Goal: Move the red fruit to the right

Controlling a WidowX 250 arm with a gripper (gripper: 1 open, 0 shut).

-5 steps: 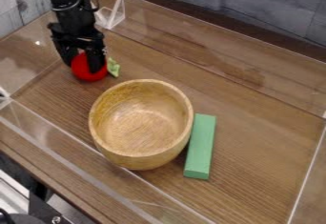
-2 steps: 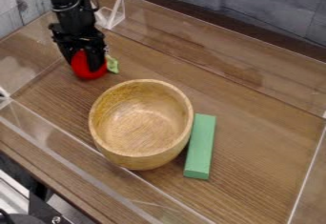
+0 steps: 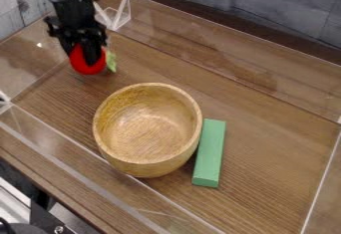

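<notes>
The red fruit is small, round and bright red, with a bit of green leaf at its right side. It is at the far left of the wooden table. My black gripper holds it from above and is rising with it, its fingers closed around the fruit's sides. The fruit looks slightly lifted off the surface, though I cannot tell contact for sure.
A wooden bowl stands in the middle, right of and nearer than the fruit. A flat green rectangular block lies against the bowl's right side. Clear plastic walls ring the work area, with a low one along the front edge.
The gripper has closed on the red fruit. Both have shifted slightly up and away compared with the earlier frames. Bowl and block have not moved.
</notes>
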